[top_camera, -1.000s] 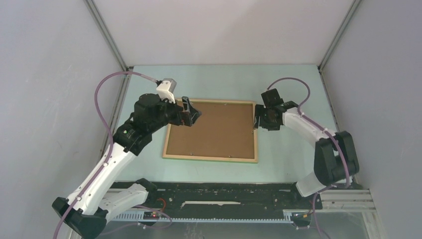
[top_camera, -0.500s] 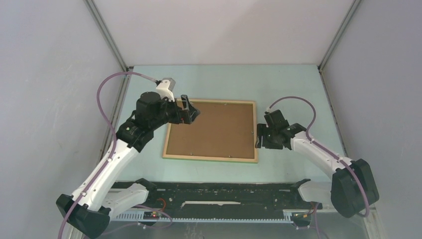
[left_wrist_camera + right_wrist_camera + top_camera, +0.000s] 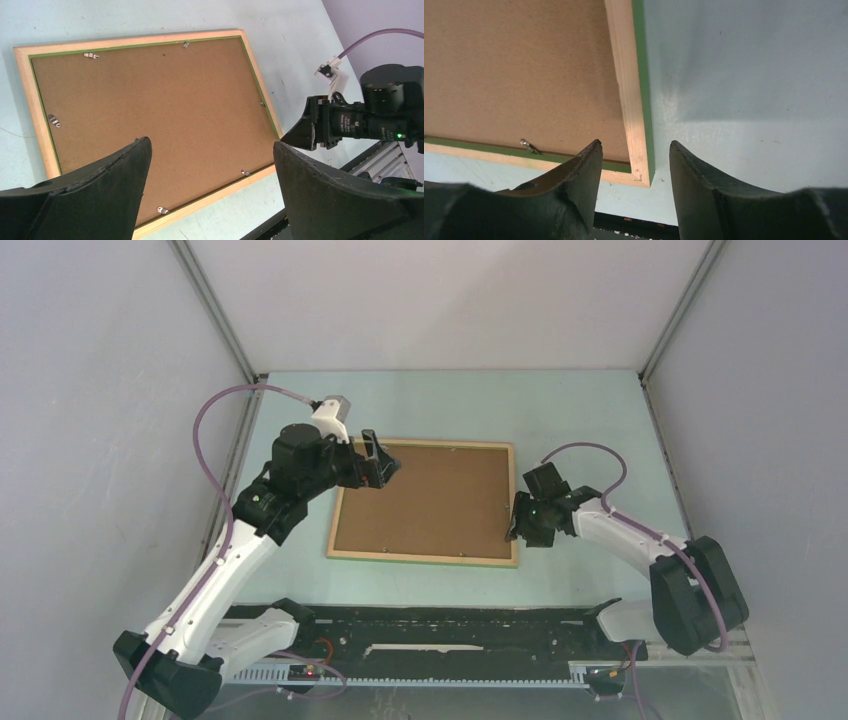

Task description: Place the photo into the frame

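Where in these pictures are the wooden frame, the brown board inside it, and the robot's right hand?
the frame (image 3: 420, 557), top view, on its near wooden rail.
the photo (image 3: 150, 100), left wrist view, middle of its brown back.
right hand (image 3: 633, 149), right wrist view, midway between its two fingertips.

Enclosure, top view. Pale mint tabletop (image 3: 450, 400), matte; small scuffs and specks show in the wrist views. Plain grey-lilac panels close it in: back wall (image 3: 440, 300) at 12 o'clock, left wall (image 3: 90, 440) at 9, right wall (image 3: 770, 390) at 3. Metal corner post (image 3: 215, 315) at 11, second post (image 3: 680, 310) at 1. Black strip (image 3: 450, 625) runs along the table edge at 6, with a pale slotted rail (image 3: 450, 673) lower in the view. Light soft and even, shadows faint.
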`<state>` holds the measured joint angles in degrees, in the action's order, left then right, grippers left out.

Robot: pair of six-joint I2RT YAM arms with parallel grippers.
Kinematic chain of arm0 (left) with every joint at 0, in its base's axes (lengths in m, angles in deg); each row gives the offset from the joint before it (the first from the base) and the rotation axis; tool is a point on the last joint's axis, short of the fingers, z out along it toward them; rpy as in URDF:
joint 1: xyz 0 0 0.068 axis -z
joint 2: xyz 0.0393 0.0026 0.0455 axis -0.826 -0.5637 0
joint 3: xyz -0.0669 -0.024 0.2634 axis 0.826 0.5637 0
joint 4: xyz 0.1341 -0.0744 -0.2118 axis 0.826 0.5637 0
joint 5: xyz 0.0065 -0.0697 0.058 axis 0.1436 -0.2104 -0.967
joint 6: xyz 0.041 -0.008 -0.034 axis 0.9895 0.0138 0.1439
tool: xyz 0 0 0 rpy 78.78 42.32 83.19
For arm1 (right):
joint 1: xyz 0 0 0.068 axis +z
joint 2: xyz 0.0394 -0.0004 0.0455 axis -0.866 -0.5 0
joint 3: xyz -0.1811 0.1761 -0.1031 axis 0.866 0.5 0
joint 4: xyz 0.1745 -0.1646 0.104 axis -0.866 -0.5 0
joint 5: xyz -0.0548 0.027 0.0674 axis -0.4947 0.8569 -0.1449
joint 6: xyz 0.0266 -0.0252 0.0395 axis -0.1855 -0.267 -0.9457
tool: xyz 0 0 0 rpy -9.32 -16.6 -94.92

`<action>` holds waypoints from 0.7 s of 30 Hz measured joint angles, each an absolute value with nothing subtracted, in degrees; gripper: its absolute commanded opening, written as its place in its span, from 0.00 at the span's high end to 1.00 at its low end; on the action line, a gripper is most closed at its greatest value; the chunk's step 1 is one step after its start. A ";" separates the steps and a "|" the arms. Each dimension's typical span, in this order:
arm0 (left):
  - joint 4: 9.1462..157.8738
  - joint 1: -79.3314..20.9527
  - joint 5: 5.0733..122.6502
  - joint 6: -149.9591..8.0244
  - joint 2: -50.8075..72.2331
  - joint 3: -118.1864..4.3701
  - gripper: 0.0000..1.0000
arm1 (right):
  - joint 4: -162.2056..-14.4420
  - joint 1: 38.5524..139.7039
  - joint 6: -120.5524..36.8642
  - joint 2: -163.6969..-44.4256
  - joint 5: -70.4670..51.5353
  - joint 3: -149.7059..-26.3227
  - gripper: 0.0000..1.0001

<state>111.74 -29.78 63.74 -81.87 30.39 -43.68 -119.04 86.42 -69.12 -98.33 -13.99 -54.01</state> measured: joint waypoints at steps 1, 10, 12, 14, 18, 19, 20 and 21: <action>111.74 -29.86 63.81 -81.87 30.39 -43.68 0.00 | -118.99 86.50 -69.57 -99.25 -13.97 -54.01 0.42; 111.70 -30.76 65.05 -81.91 30.11 -43.68 0.00 | -119.80 88.36 -70.95 -104.52 -16.88 -54.58 0.41; 111.68 -31.00 65.29 -81.91 29.89 -43.68 0.00 | -120.24 88.36 -70.93 -105.70 -18.08 -55.51 0.41; 111.70 -31.26 65.34 -81.93 29.63 -43.68 0.00 | -120.50 88.51 -70.93 -107.01 -19.85 -56.96 0.42; 111.72 -31.96 65.27 -81.93 28.71 -43.68 0.00 | -120.13 88.62 -70.97 -108.87 -22.08 -58.75 0.52; 111.77 -32.25 65.25 -81.98 28.27 -43.68 0.00 | -120.00 88.62 -71.00 -109.06 -22.25 -58.92 0.55; 111.79 -32.55 65.16 -82.02 27.86 -43.68 0.00 | -119.63 88.64 -71.13 -109.24 -22.25 -58.97 0.57; 111.83 -32.99 64.99 -82.09 27.25 -43.68 0.00 | -119.26 88.67 -71.24 -109.30 -22.19 -59.01 0.58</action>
